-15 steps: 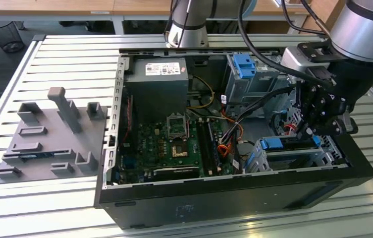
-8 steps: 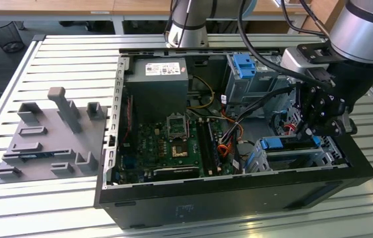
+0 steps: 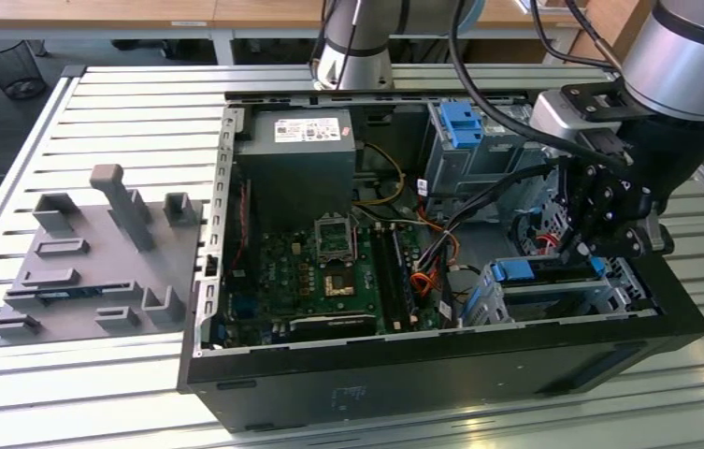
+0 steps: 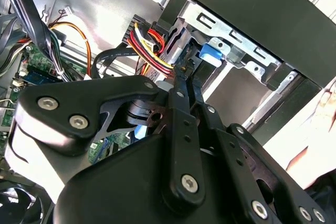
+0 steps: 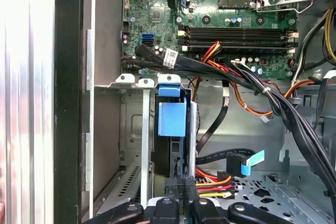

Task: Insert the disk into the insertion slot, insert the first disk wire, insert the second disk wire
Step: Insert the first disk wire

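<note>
1. I am looking down on a slatted metal worktop (image 3: 102,103). An open computer case (image 3: 452,365) lies on it, and a grey plastic fixture (image 3: 90,262) sits beside the case on the exterior view's left.
2. The green circuit board (image 3: 326,267) fills the middle of the case floor.
3. The arm reaches down into the near corner of the case on the exterior view's right. There the gripper (image 3: 591,245) hangs just above the perforated metal cage (image 3: 613,299).
4. The disk (image 3: 549,273) sits inside that cage. In the first wrist view I see it edge-on, its blue carrier tab (image 5: 172,119) standing up between the cage walls (image 5: 135,129).
5. In both wrist views the gripper (image 5: 178,184) (image 4: 182,74) is clenched narrow, right at the disk's end.
6. A red-and-yellow wire bundle (image 5: 212,184) (image 4: 149,43) runs straight to the tips, and its dark plug looks pinched between them.
7. A taller bay with a blue latch (image 3: 462,122) stands at the far side of the case.
</note>
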Tool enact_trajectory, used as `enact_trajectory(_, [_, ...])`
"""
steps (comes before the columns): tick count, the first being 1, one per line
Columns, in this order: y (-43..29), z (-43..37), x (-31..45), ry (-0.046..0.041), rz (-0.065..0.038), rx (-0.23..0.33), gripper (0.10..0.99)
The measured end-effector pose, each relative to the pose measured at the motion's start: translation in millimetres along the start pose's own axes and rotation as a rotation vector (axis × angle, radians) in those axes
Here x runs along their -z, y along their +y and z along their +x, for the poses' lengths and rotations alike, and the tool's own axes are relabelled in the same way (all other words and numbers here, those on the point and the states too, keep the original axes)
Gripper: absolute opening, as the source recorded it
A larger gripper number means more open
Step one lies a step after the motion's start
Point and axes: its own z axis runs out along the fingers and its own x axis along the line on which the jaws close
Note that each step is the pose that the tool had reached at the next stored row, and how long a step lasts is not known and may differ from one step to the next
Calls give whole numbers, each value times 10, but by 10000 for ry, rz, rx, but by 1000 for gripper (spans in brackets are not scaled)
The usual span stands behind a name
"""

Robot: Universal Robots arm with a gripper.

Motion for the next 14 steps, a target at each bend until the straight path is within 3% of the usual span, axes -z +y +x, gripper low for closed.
enact_trajectory(14, [2, 1, -45, -6, -1, 0, 169])
